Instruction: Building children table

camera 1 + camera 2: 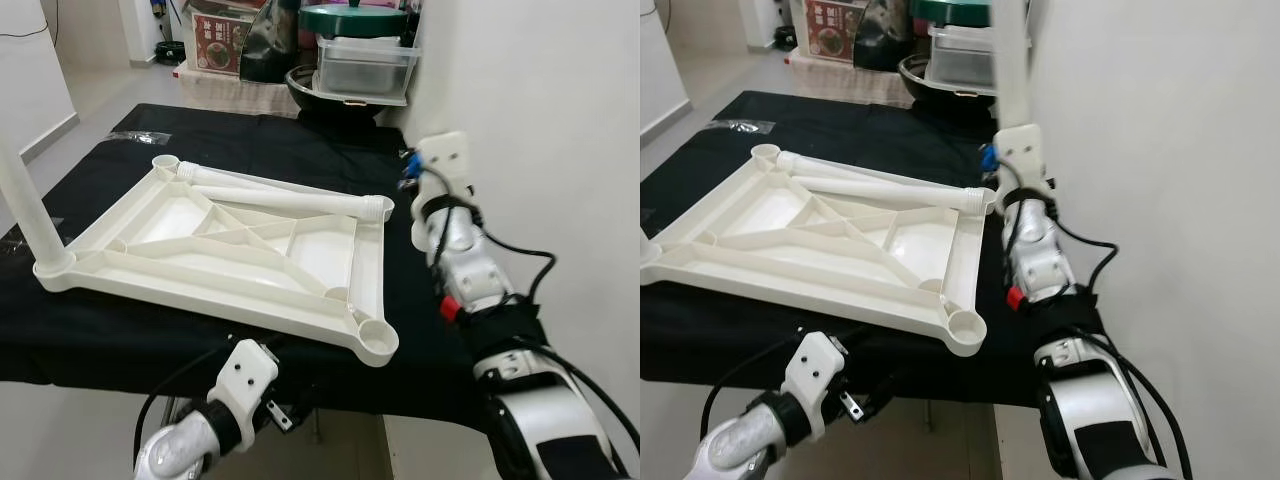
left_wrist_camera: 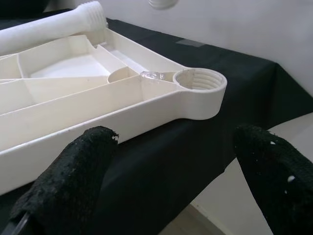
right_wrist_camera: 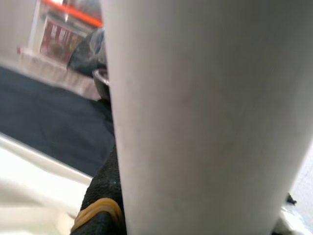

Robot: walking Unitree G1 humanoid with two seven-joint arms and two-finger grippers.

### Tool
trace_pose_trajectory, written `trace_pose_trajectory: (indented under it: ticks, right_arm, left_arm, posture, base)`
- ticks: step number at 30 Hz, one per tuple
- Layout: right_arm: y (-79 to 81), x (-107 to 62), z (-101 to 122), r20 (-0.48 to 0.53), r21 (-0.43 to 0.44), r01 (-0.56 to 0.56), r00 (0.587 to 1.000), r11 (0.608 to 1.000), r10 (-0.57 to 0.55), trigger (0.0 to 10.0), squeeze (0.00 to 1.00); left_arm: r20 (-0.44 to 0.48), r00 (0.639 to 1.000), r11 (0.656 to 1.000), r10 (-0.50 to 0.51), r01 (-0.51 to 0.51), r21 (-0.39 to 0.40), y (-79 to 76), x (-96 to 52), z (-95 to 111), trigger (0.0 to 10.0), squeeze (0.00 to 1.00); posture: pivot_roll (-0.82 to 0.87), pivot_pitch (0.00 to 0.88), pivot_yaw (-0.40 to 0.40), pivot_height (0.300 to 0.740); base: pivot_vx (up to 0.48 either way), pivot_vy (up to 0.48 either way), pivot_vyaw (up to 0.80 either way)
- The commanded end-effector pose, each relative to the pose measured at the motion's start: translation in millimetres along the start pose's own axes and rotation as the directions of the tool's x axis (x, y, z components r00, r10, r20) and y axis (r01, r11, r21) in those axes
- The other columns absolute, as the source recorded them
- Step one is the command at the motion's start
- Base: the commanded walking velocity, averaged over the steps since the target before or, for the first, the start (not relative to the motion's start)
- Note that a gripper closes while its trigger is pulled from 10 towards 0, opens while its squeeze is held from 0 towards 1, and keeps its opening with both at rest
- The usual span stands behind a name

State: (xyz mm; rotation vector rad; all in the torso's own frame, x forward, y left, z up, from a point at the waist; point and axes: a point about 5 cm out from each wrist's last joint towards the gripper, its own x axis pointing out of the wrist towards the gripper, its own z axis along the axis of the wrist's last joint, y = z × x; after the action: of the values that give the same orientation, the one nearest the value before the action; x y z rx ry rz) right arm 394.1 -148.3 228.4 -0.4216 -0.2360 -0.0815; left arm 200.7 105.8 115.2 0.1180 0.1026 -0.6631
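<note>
The white table top lies upside down on the black-covered table. One white leg stands upright in its front-left corner socket. Two more legs lie loose across the far side. My right gripper is raised at the top's far right corner and is shut on a fourth leg, held upright; a black finger presses its side. My left gripper is open below the table's front edge, facing the empty front-right corner socket.
A white wall runs close along the table's right side. Behind the table stand a clear plastic box with a green lid, a dark bowl and a printed carton. Open floor lies to the left.
</note>
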Motion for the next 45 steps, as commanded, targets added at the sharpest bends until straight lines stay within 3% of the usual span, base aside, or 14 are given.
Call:
trace_pose_trajectory:
  ticks: [1, 5, 14, 23, 26, 27, 29, 33, 36, 38, 40, 43, 44, 45]
  right_arm:
    - [5.5, -2.9, -7.9, -0.002, -0.061, -0.007, 1.0, 0.998, 0.007, 0.0, 0.0]
    - [17.6, -6.1, -25.7, -0.07, -0.079, -0.058, 0.996, 0.995, 0.053, 0.0, 0.0]
    - [32.9, -11.3, -37.3, -0.086, -0.097, -0.093, 0.993, 0.991, 0.085, 0.0, 0.0]
    - [42.2, 10.9, 1.4, -0.111, 0.166, -0.016, 0.993, 0.986, 0.035, 0.0, 0.0]
    - [59.7, 18.5, 35.2, -0.104, 0.364, -0.011, 0.993, 0.931, 0.052, 0.0, 0.0]
    - [59.7, 18.5, 35.2, -0.104, 0.364, -0.011, 0.993, 0.931, 0.052, 0.0, 0.0]
    - [70.2, 20.5, 53.1, -0.097, 0.482, -0.021, 0.992, 0.876, 0.077, 0.0, 0.0]
    - [89.9, 20.0, 83.4, -0.052, 0.579, -0.087, 0.988, 0.811, 0.143, 0.0, 0.0]
    - [96.0, 18.8, 90.8, -0.046, 0.609, -0.101, 0.986, 0.787, 0.163, 0.0, 0.0]
    - [108.4, 15.7, 103.0, -0.036, 0.668, -0.134, 0.977, 0.732, 0.212, 0.0, 0.0]
    - [108.4, 15.7, 103.0, -0.036, 0.668, -0.134, 0.977, 0.732, 0.212, 0.0, 0.0]
    - [121.6, 11.2, 118.4, -0.008, 0.731, -0.177, 0.964, 0.659, 0.267, 0.0, 0.0]
    - [124.2, 10.2, 123.0, 0.005, 0.767, -0.187, 0.958, 0.613, 0.286, 0.0, 0.0]
    - [124.2, 10.2, 123.0, 0.005, 0.767, -0.187, 0.958, 0.613, 0.286, 0.0, 0.0]
  left_arm:
    - [-0.002, 1.0, 1.0, -0.015, 0.015, -0.022, -5.0, -2.2, 3.6, 10.0, 0.0]
    - [0.01, 1.0, 0.998, 0.002, -0.001, -0.062, -7.9, -10.3, 15.1, 10.0, 0.0]
    - [0.035, 0.999, 0.996, 0.023, -0.02, -0.088, -16.9, -12.4, 31.3, 10.0, 0.0]
    - [0.015, 0.999, 0.992, 0.037, -0.035, -0.119, -23.4, -13.0, 35.0, 10.0, 0.0]
    - [0.009, 0.999, 0.99, 0.047, -0.046, -0.133, -24.5, -11.9, 36.3, 10.0, 0.0]
    - [0.009, 0.999, 0.99, 0.047, -0.046, -0.133, -24.5, -11.9, 36.3, 10.0, 0.0]
    - [0.008, 0.999, 0.99, 0.049, -0.047, -0.135, -25.5, -10.5, 37.5, 10.0, 0.0]
    - [0.008, 0.999, 0.989, 0.05, -0.048, -0.137, -26.2, -9.8, 38.1, 10.0, 0.0]
    - [0.009, 0.999, 0.989, 0.051, -0.049, -0.136, -26.2, -8.9, 37.8, 10.0, 0.0]
    - [0.01, 0.999, 0.99, 0.049, -0.047, -0.132, -27.2, -7.0, 36.9, 10.0, 0.0]
    - [0.01, 0.999, 0.99, 0.049, -0.047, -0.132, -27.2, -7.0, 36.9, 10.0, 0.0]
    - [0.014, 0.999, 0.991, 0.052, -0.05, -0.123, -28.9, -5.4, 37.6, 10.0, 0.0]
    - [0.014, 0.998, 0.991, 0.055, -0.053, -0.122, -29.3, -5.0, 38.0, 10.0, 0.0]
    - [0.014, 0.998, 0.991, 0.055, -0.053, -0.122, -29.3, -5.0, 38.0, 10.0, 0.0]
  posture:
    - [0.12, 0.121, -0.108, 0.74]
    - [0.12, 0.169, -0.108, 0.74]
    - [0.12, 0.23, -0.126, 0.74]
    - [0.1, 0.244, -0.156, 0.74]
    - [0.1, 0.242, -0.166, 0.74]
    - [0.1, 0.242, -0.166, 0.74]
    - [0.1, 0.242, -0.168, 0.74]
    - [0.09, 0.238, -0.174, 0.74]
    - [0.09, 0.235, -0.182, 0.74]
    - [0.09, 0.231, -0.19, 0.74]
    - [0.09, 0.231, -0.19, 0.74]
    - [0.09, 0.225, -0.2, 0.74]
    - [0.09, 0.222, -0.202, 0.74]
    - [0.09, 0.222, -0.202, 0.74]
  base:
    - [0.0, 0.0, 0.0]
    - [0.0, 0.0, 0.0]
    - [0.0, 0.0, 0.0]
    - [0.0, 0.0, 0.0]
    - [0.0, 0.0, 0.0]
    - [0.0, 0.0, 0.0]
    - [0.0, 0.0, 0.0]
    - [0.0, 0.0, 0.0]
    - [0.0, 0.0, 0.0]
    - [0.0, 0.0, 0.0]
    - [0.0, 0.0, 0.0]
    - [0.0, 0.0, 0.0]
    - [0.0, 0.0, 0.0]
    - [0.0, 0.0, 0.0]
